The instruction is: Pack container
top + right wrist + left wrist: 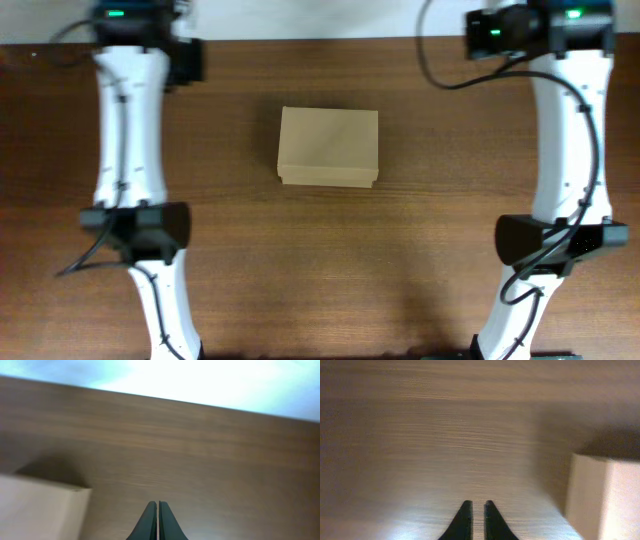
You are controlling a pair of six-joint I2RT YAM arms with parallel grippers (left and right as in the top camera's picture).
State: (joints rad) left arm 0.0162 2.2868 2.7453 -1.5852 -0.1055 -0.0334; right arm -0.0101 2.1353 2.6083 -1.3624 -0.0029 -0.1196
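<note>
Container (328, 148) lies betw. left gripper (478, 505) & right gripper (158, 504), apart frm both; both clenched, empty.

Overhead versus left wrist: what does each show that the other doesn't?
Only overhead: the container with its whole closed top, plus the left arm and right arm. Only left wrist: the left gripper, fingertips nearly together and holding nothing, and the container's side wall. Both: the container sitting on the wooden table.

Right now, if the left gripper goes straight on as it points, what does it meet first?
Probably nothing: only table lies ahead of the left gripper; the container sits off to the side.
</note>
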